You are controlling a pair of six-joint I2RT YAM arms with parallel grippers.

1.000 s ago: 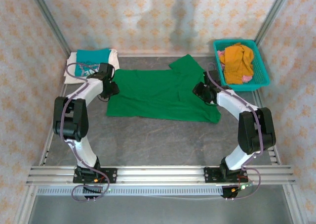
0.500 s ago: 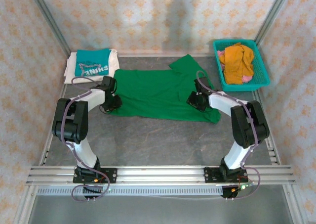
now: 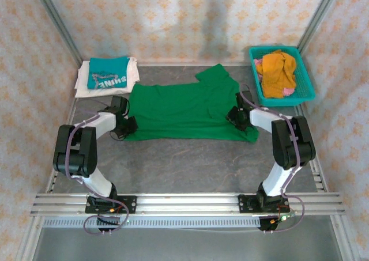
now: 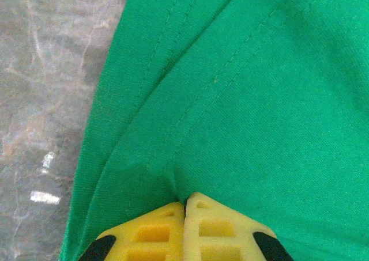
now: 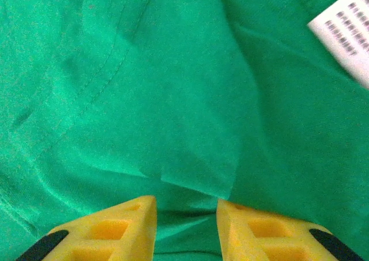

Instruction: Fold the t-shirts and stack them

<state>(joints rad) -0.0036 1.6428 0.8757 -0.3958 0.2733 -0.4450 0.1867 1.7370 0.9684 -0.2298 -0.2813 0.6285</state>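
A plain deep-green t-shirt [image 3: 184,108] lies spread across the middle of the table, one sleeve pointing to the back. My left gripper [image 3: 128,128] sits at its near-left corner. In the left wrist view the yellow fingers [image 4: 155,232] are shut on a pinch of the green hem [image 4: 173,174]. My right gripper [image 3: 235,116] rests on the shirt's right side. Its fingers [image 5: 115,226] stand apart with a loose fold of green cloth [image 5: 196,174] between them. A folded teal t-shirt with white lettering [image 3: 108,74] lies on a white t-shirt [image 3: 132,71] at the back left.
A teal basket [image 3: 307,87] holding orange cloth [image 3: 277,71] stands at the back right. A white label [image 5: 346,25] shows on the green shirt. Patterned walls close in three sides, and a metal rail [image 3: 184,202] runs along the near edge.
The left gripper has slid toward the shirt's near-left corner and closed on its hem. The right gripper shifted slightly over the shirt's right side, jaws still apart.
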